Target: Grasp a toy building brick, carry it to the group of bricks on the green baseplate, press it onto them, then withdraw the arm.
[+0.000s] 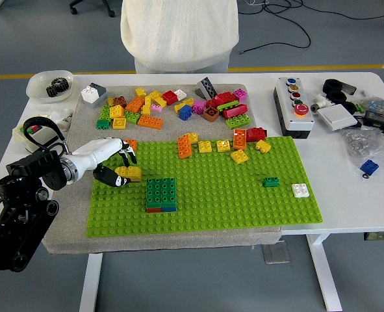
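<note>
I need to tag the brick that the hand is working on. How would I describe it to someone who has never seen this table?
On the green baseplate, look near its left edge, left of the dark green stack. The yellow brick lies there at the left hand's fingertips. It is the only yellow brick on that side.
</note>
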Controlling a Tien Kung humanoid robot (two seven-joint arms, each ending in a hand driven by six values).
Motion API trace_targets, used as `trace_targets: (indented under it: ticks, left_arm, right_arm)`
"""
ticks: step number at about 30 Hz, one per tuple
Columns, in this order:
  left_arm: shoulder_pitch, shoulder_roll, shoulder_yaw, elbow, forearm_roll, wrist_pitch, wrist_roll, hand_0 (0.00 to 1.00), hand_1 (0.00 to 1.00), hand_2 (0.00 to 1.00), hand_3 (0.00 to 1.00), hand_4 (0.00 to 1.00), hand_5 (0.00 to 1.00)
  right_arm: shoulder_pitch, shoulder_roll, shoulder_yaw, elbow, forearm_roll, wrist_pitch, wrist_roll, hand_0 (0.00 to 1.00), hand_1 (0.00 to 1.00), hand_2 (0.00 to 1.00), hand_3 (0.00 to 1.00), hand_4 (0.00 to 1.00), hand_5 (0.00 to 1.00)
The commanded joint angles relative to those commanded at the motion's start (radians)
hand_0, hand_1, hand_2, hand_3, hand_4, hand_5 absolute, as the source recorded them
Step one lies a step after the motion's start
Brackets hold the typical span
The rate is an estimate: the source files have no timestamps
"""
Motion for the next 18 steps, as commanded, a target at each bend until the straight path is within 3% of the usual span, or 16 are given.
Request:
trace_targets:
  ticks: [9, 18]
  left_arm:
    - [-0.001, 0.004, -0.003, -0.034, 0.000, -0.006, 0.001, 0.998, 0.791, 0.705, 0.713, 0.934, 0.178]
    - [-0.004, 0.003, 0.002, -0.020, 0.000, -0.006, 0.000, 0.998, 0.791, 0.701, 0.708, 0.939, 0.189]
  right_arm:
    - [0.001, 0.000, 0.001, 0.000, 0.000, 0.000, 0.000, 0.747, 0.643, 0.715, 0.634, 0.887, 0.470]
    - [0.001, 0.001, 0.000, 0.000, 0.000, 0.000, 0.000, 0.747, 0.644, 0.716, 0.634, 0.887, 0.471]
